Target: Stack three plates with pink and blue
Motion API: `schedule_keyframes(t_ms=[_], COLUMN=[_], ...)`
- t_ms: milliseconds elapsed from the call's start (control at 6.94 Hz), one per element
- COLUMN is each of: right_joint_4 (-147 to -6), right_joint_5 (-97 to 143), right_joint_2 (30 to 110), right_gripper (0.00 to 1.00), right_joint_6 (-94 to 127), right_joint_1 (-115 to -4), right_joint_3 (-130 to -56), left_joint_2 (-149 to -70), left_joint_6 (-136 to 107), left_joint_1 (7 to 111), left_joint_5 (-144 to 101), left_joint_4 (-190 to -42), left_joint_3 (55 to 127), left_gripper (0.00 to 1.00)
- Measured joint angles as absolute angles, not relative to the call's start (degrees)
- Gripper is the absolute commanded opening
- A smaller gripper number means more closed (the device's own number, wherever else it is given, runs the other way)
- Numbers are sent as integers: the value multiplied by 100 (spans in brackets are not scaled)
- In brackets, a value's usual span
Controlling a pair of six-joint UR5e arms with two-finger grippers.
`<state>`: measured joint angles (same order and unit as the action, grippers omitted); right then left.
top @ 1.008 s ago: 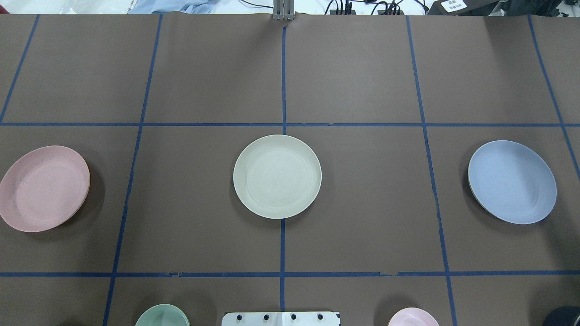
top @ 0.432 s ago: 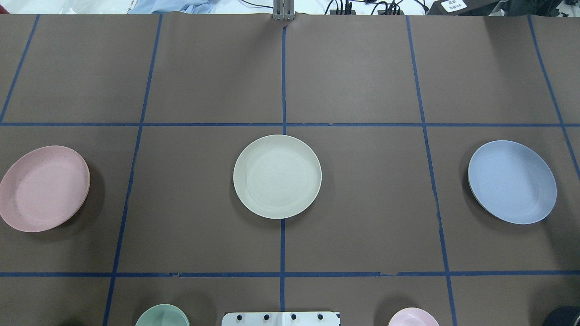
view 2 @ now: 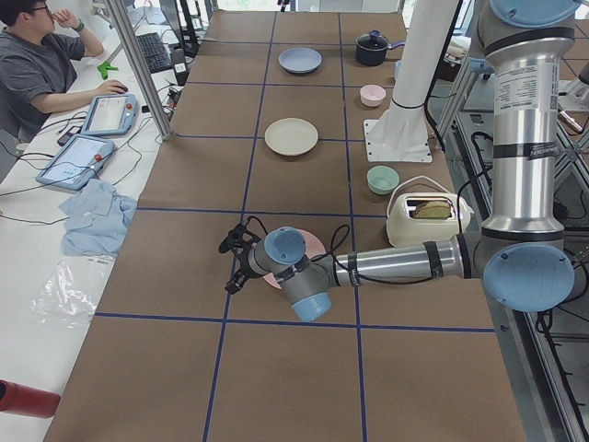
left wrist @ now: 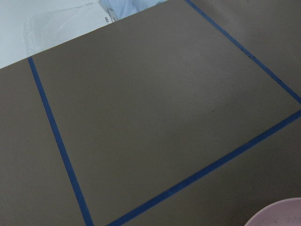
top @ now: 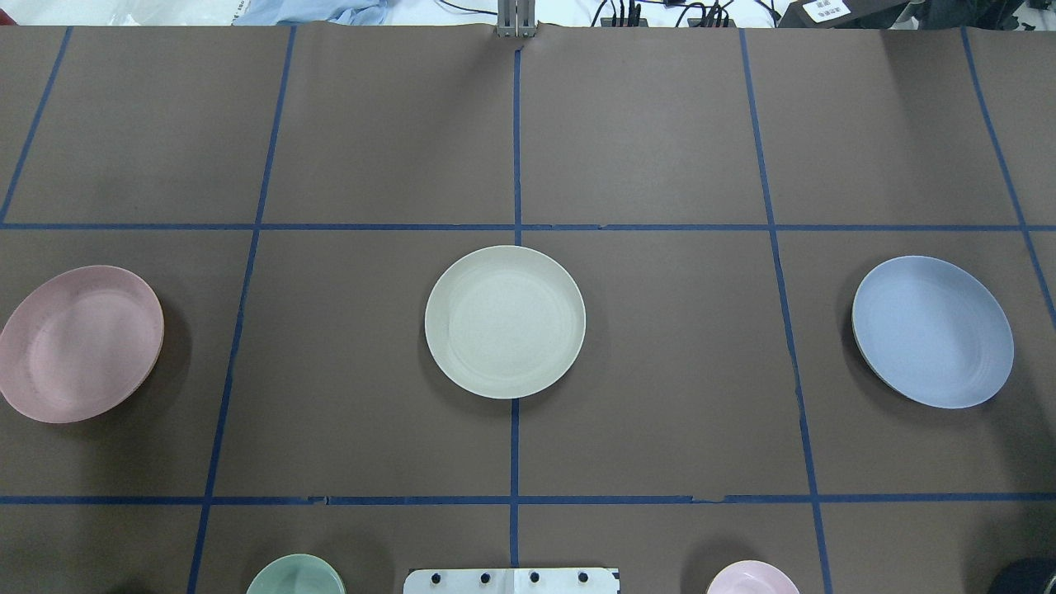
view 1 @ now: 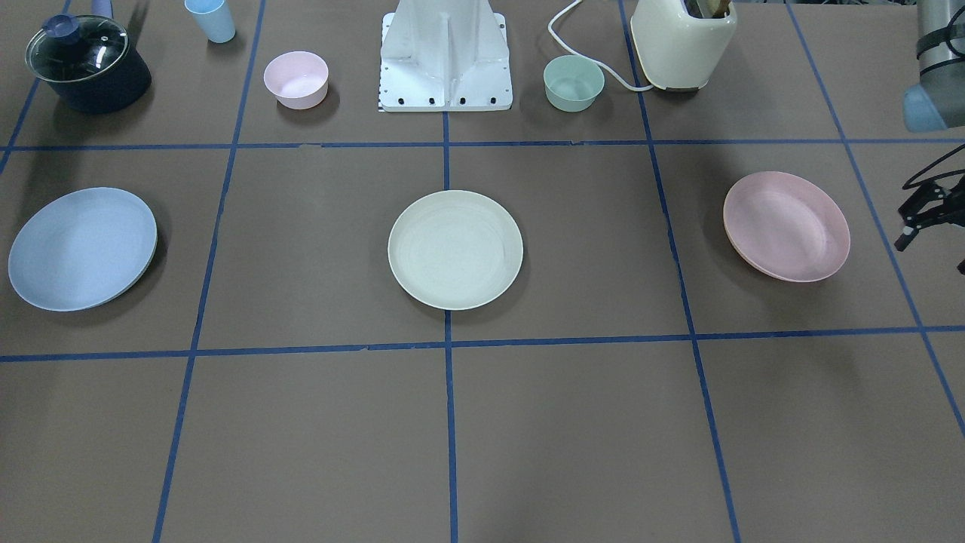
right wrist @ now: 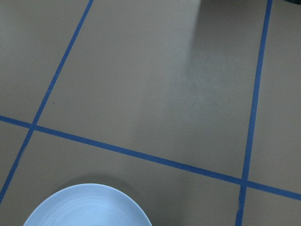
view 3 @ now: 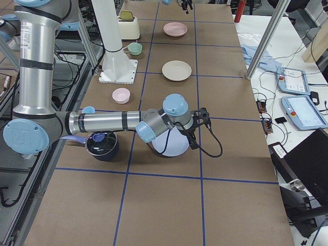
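Observation:
Three plates lie apart in a row on the brown table: the pale pink plate [view 1: 786, 226] [top: 80, 343], the cream plate [view 1: 454, 249] [top: 505, 322] in the middle, and the light blue plate [view 1: 81, 249] [top: 932, 332]. My left gripper [view 1: 931, 254] [view 2: 230, 267] hovers just beyond the pink plate's outer side, fingers spread, empty. Its wrist view catches the pink rim [left wrist: 277, 214]. My right gripper [view 3: 201, 128] hangs beside the blue plate [right wrist: 89, 207]; it is open.
Along the robot's side stand a small pink bowl [view 1: 295, 79], a mint-green bowl [view 1: 574, 83], a lidded dark pot [view 1: 87, 64], a blue cup [view 1: 211, 19], a cream toaster [view 1: 682, 41] and the robot base [view 1: 445, 56]. An operator [view 2: 37, 64] sits beyond the far edge.
A shadow has come over the pink plate at the overhead view's left. None of the plates has moved.

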<state>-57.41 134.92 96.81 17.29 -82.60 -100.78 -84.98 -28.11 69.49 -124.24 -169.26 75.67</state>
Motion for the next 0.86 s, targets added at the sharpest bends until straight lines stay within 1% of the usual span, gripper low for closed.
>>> schedule_keyframes(t_ms=[144, 288, 576, 720, 864], right_joint_4=[-5667, -5628, -5610, -5608, -5608], right_joint_5=[13493, 13499, 13507, 13508, 13509], right_joint_2=[9727, 9775, 9843, 9863, 9879], right_gripper=[100, 100, 100, 100, 100], right_joint_6=[1745, 1753, 1757, 1758, 1756], right_joint_1=[-8249, -8247, -8244, -8244, -8244], right_joint_3=[-10075, -10074, -10072, -10066, -10060], left_joint_2=[-8338, -8194, -8032, -8004, -7988], left_joint_6=[-3354, -3708, -4013, -4039, -4042], left_joint_1=[6628, 6403, 6055, 5848, 5633], left_joint_5=[-12273, -12089, -11857, -11827, -11747], left_joint_4=[-17486, -17757, -17948, -17998, -18022], left_joint_3=[7376, 7308, 7281, 7276, 7274], left_gripper=[87, 75, 68, 67, 52])
